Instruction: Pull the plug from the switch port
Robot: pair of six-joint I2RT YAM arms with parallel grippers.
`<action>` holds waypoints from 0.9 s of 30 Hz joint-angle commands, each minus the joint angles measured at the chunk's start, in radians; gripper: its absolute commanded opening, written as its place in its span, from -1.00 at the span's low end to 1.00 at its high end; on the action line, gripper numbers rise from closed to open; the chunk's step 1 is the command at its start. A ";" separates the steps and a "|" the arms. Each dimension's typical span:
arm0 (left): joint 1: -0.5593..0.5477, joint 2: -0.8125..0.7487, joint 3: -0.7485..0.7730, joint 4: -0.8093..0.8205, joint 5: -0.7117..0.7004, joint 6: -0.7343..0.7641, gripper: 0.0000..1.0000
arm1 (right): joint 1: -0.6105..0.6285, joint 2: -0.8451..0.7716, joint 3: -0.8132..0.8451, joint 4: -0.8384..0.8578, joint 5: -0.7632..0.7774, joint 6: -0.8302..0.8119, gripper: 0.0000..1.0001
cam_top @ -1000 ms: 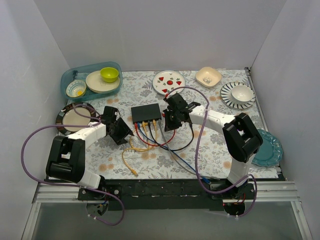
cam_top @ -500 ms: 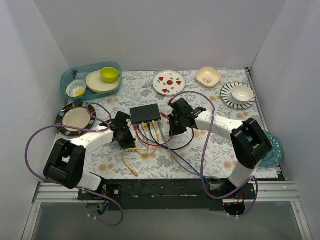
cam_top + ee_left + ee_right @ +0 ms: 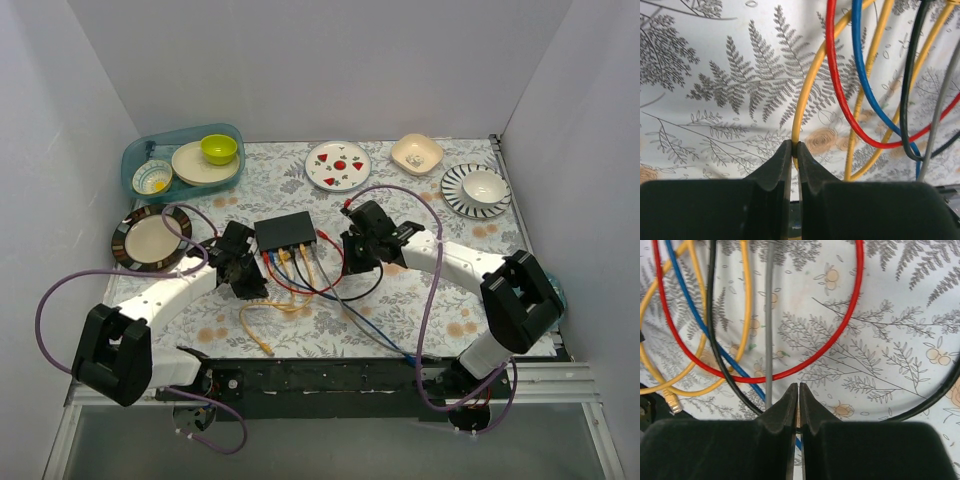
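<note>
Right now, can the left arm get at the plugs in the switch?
Probably yes: the left gripper sits beside the switch, jaws shut on a yellow cable; only loose cables lie between.

Switch (image 3: 285,231) slid slightly left; right gripper (image 3: 798,387) moved right, away from it.

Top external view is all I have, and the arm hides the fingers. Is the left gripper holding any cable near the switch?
Observer: Yes. The left wrist view shows the left gripper shut on a yellow cable, pinched between the fingertips.
Operator: And the right one?
Observer: The right wrist view shows the right gripper shut with nothing between its fingers. A grey cable passes beside the fingertips, not between them.
</note>
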 commanded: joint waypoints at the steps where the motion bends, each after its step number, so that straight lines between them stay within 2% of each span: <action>1: -0.004 -0.084 0.042 -0.021 0.111 -0.020 -1.00 | 0.035 -0.089 -0.014 0.098 -0.080 -0.009 -0.66; 4: -0.004 -0.126 0.066 0.021 0.182 -0.047 -1.00 | 0.036 -0.133 -0.054 0.188 -0.154 0.057 -0.40; 7: -0.004 -0.144 0.114 0.032 0.228 -0.064 -1.00 | 0.036 -0.193 -0.106 0.268 -0.203 0.118 -0.27; 13: -0.004 -0.113 0.194 -0.043 0.274 -0.069 -1.00 | 0.042 -0.246 -0.086 0.267 -0.235 0.138 -0.25; 16: -0.004 -0.129 0.163 -0.030 0.294 -0.084 -1.00 | 0.060 -0.256 -0.092 0.267 -0.269 0.146 -0.23; 22: -0.004 -0.138 0.085 0.003 0.355 -0.124 -1.00 | 0.083 -0.315 -0.153 0.281 -0.229 0.155 -0.20; 27: -0.004 -0.089 0.065 -0.055 0.446 -0.129 -1.00 | 0.083 -0.325 -0.147 0.225 -0.188 0.132 -0.21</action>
